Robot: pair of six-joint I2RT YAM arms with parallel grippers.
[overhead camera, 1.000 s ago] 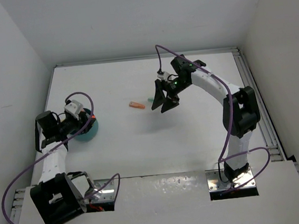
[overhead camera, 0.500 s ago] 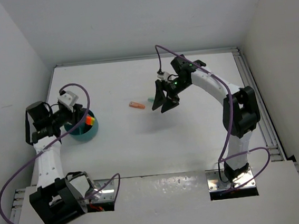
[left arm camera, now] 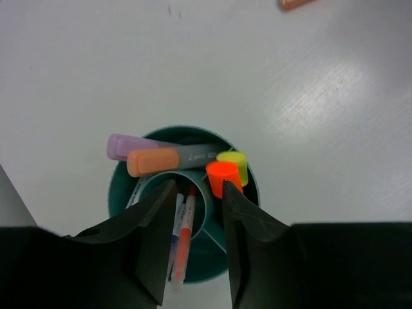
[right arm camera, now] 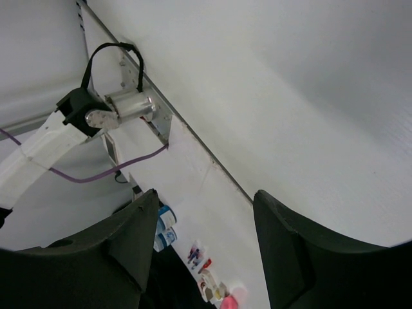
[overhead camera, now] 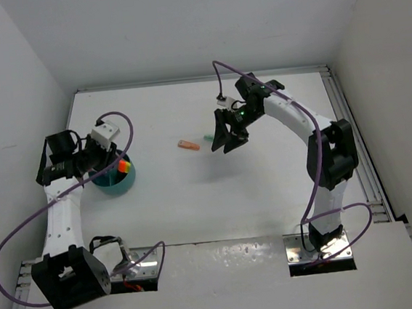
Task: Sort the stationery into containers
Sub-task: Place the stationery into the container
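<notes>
Above the bowl (left arm camera: pixel 120 193), our left gripper (left arm camera: pixel 198 189) hangs parted and empty over markers (left arm camera: pixel 168 158) stowed inside, while well to the bowl's right our right gripper (overhead camera: pixel 227 141), likewise parted, hovers beside the orange pen (overhead camera: pixel 188 145) and mint pen (overhead camera: pixel 208 137) we judge next for collection.

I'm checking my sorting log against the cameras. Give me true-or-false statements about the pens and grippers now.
1. The left gripper holds a pen. False: it is open and empty above the teal bowl.
2. An orange pen lies on the table, outside the teal bowl. True.
3. The teal bowl is empty. False: it holds a purple highlighter and other markers.
4. The right gripper is open. True.
</notes>
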